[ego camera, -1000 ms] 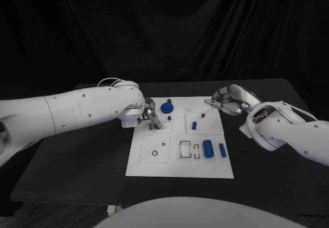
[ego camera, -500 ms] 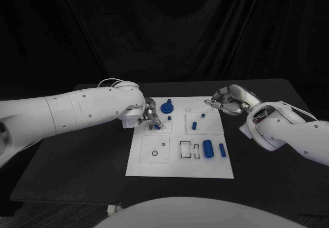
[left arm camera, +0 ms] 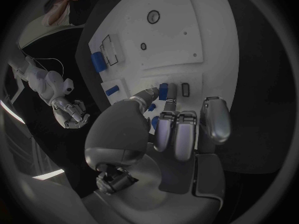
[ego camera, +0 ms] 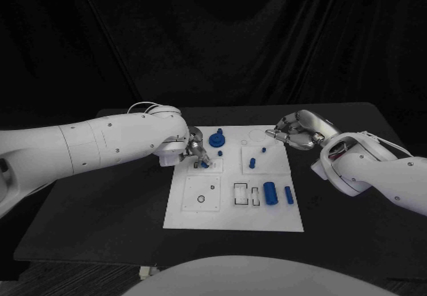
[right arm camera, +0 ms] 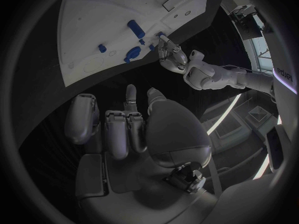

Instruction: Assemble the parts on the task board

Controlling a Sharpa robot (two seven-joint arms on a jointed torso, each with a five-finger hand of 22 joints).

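Observation:
The white task board point(ego camera: 233, 213) lies mid-table. My left hand point(ego camera: 193, 151) hovers over its far left part and pinches a small blue piece point(ego camera: 203, 164) between thumb and a finger. In the left wrist view that piece point(left arm camera: 163, 91) sits just beside a small rectangular slot point(left arm camera: 185, 88) in the board point(left arm camera: 174, 30). My right hand point(ego camera: 294, 132) hangs at the board's far right corner, fingers curled in and holding nothing. A round blue knob part point(ego camera: 217, 139) stands near the far edge. Blue pegs point(ego camera: 252, 163) stand mid-board, and two blue cylinders point(ego camera: 269, 189) lie on the right.
Rectangular outlines point(ego camera: 242, 193) and a small ring hole point(ego camera: 201, 199) mark the board's near half. Black table point(ego camera: 98, 216) surrounds the board on all sides. The right wrist view shows the board point(right arm camera: 93, 25) with the left hand point(right arm camera: 171, 55) over its edge.

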